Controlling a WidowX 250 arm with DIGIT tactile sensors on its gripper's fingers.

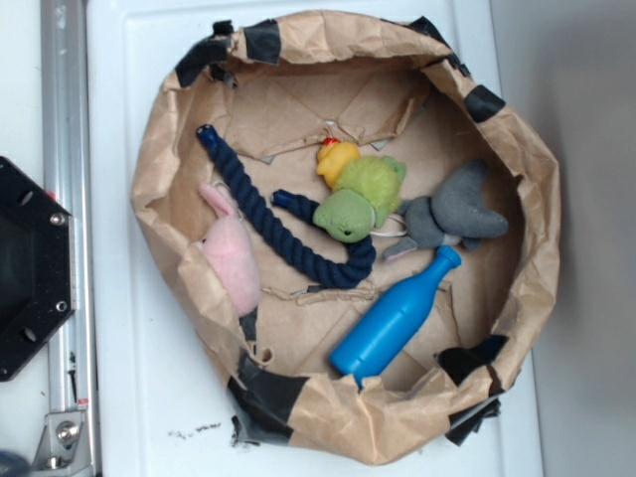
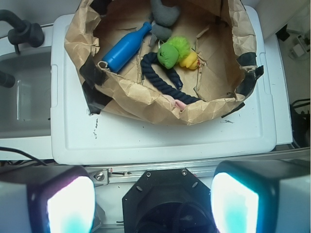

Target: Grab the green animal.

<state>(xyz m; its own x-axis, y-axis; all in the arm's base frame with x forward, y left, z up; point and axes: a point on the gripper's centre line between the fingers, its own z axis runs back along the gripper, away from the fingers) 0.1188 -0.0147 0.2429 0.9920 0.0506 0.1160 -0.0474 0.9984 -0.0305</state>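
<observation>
Lying in the paper basket point(image 1: 542, 189), the green animal point(image 1: 360, 199) touches the yellow duck point(image 1: 337, 160); gripper point(image 2: 153, 199) fingers spread wide, empty, well apart from it

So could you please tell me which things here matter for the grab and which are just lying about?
For the job:
green animal
gripper, open, far back from the bag

Lying about:
yellow duck
grey plush
blue bottle
navy rope
pink plush
paper bag

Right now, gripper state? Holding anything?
Gripper: open, empty, fingers wide apart, well short of the green animal in the paper bag.
</observation>
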